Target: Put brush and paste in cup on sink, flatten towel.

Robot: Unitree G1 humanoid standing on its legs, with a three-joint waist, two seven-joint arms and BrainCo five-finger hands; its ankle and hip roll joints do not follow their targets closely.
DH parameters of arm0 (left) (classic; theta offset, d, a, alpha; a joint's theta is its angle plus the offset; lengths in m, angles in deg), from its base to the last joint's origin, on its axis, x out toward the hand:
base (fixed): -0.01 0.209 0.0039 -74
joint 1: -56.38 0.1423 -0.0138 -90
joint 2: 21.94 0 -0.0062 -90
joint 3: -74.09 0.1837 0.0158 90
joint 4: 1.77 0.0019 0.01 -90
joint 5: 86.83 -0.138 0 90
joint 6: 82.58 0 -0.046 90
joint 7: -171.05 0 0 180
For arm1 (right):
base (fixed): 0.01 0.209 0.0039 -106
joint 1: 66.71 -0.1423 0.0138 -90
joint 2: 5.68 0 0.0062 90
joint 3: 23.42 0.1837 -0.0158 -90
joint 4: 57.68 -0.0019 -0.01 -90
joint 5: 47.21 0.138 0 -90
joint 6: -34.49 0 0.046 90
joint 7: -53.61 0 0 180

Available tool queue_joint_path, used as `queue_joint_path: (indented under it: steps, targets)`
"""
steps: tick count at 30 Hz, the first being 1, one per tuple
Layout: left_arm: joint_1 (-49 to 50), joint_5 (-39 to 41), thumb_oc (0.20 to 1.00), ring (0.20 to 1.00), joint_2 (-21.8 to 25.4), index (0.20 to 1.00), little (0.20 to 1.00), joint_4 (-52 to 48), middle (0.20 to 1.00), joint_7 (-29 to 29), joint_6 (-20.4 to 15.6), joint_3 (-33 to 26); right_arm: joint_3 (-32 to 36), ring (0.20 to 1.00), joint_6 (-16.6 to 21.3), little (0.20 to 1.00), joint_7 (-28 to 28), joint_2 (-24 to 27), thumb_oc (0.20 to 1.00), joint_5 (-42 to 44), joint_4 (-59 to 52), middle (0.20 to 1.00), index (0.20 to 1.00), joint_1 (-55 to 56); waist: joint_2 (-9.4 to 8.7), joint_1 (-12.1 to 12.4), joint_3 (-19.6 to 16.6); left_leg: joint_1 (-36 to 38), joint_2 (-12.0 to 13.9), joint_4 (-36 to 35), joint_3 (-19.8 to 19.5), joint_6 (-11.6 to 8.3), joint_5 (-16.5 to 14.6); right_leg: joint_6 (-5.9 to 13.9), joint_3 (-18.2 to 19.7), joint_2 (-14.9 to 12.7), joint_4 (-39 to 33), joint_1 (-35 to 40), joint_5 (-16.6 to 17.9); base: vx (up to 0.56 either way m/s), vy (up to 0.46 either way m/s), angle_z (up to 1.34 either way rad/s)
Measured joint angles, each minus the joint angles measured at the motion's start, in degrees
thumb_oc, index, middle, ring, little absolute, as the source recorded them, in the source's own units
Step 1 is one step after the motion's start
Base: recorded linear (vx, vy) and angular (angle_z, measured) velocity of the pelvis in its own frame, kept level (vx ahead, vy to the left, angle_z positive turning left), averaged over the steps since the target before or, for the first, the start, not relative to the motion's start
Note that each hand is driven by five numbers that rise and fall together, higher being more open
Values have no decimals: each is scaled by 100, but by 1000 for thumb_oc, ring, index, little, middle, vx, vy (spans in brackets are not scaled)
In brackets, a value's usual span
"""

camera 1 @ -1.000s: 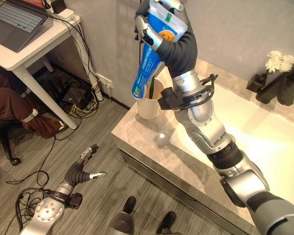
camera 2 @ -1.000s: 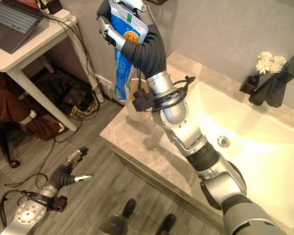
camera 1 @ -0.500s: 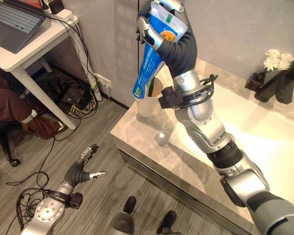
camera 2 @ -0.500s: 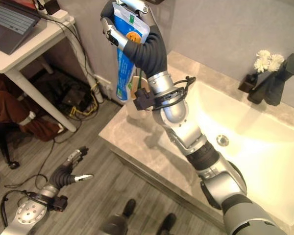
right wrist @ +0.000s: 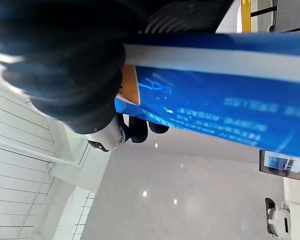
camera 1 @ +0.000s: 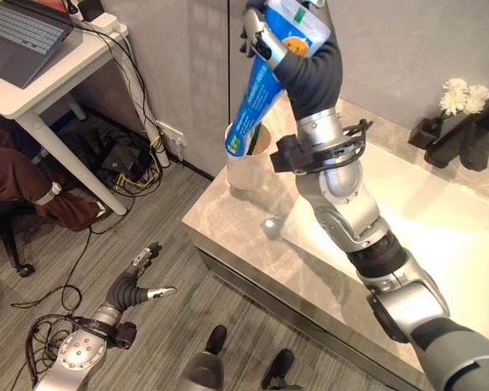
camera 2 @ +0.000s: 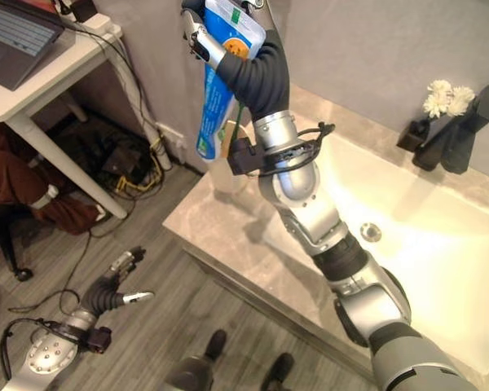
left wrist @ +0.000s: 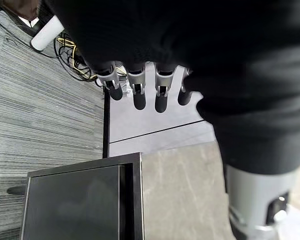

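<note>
- The right robot hand (camera 1: 270, 42) is raised high above the tabletop (camera 1: 228, 216), its fingers curled round the crimped upper end of the blue paste tube (camera 1: 257, 98).
- The tube hangs steeply, its long axis slanting down and to the robot's left, and its cap end is still above and to the left of the mouth of the white cup (camera 1: 246, 167) at the sink's corner.
- A thin green stem, probably the brush, already stands in the cup.
- My judgement: the brush is done, the paste is nearly in but not yet released, and the towel remains.
- The left robot hand (camera 1: 140, 281) hangs low over the floor, fingers loosely spread, holding nothing.
</note>
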Motion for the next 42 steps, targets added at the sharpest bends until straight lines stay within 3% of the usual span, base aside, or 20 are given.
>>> queue_joint_path:
  steps: [35,42]
  targets:
    - [-30,45,1000,1000,-7,1000,1000,-7,1000,3,1,-1,26,200,13,200,18,40,200,-1,-4,200,200,-218,23,-3,15,-39,3,9,-1,0,0,-8,0,4,0,-35,10,9,-1,0]
    - [0,321,1000,1000,-24,1000,1000,-9,1000,153,-9,199,142,200,107,200,156,419,200,-463,310,200,200,-715,141,62,104,-316,-34,19,-27,56,50,-4,6,-3,0,-292,72,19,-1,2]
